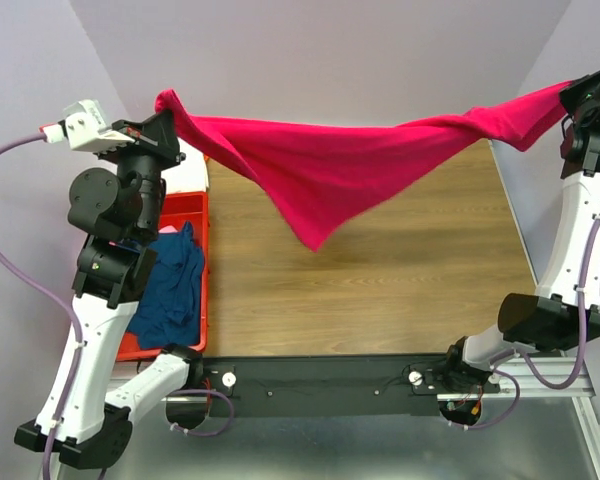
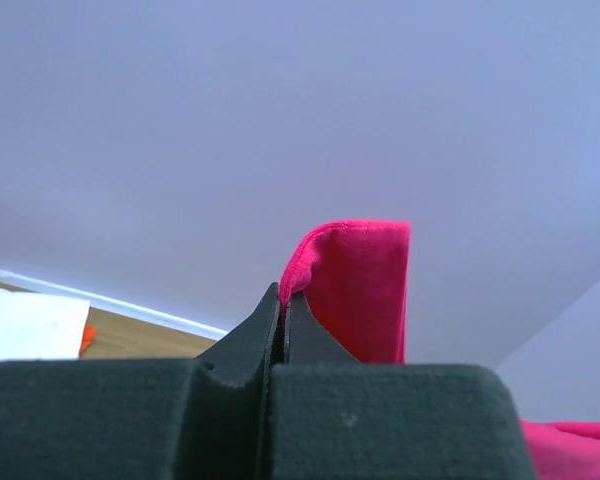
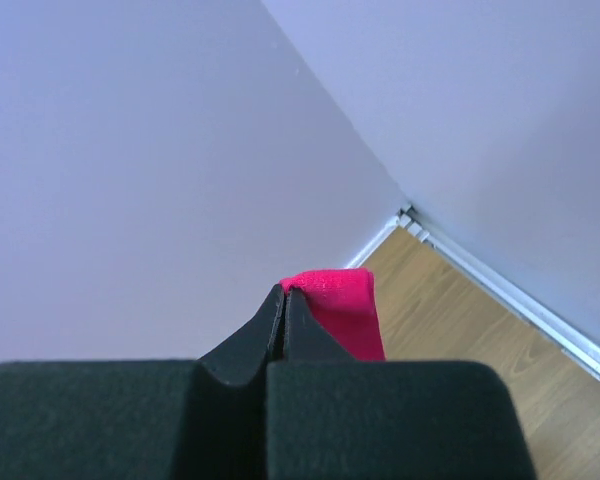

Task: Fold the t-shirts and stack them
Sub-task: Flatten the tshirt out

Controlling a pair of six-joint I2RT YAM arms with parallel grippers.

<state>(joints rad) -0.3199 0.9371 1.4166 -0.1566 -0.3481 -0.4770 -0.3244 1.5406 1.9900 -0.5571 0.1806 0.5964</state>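
The magenta-pink t-shirt [image 1: 320, 165] is held up in the air between the two arms. It is stretched like a banner over the far half of the desk [image 1: 380, 290]. Its long axis runs left to right, roughly parallel to the far desk edge, and the top edge sags a little in the middle. A triangular flap hangs from the centre, with its point aimed toward the near side. From above, I cannot tell whether that tip touches the wood.

The left gripper [image 1: 165, 110] is clamped fully closed on the shirt's left end, and in its wrist view a fold of cloth [image 2: 365, 290] stands up beside the pinched jaws. The right gripper [image 1: 568, 98] is likewise closed tight on the right end, close to the side wall [image 1: 540, 150]. A small tab of cloth [image 3: 340, 300] pokes out past its jaws.

Walls enclose the desk at the back and on both sides, and the wooden surface below and in front of the shirt is bare. The red bin [image 1: 195, 215] sits along the desk's left edge beside the left arm, with the navy blue t-shirt [image 1: 175, 285] crumpled inside it.
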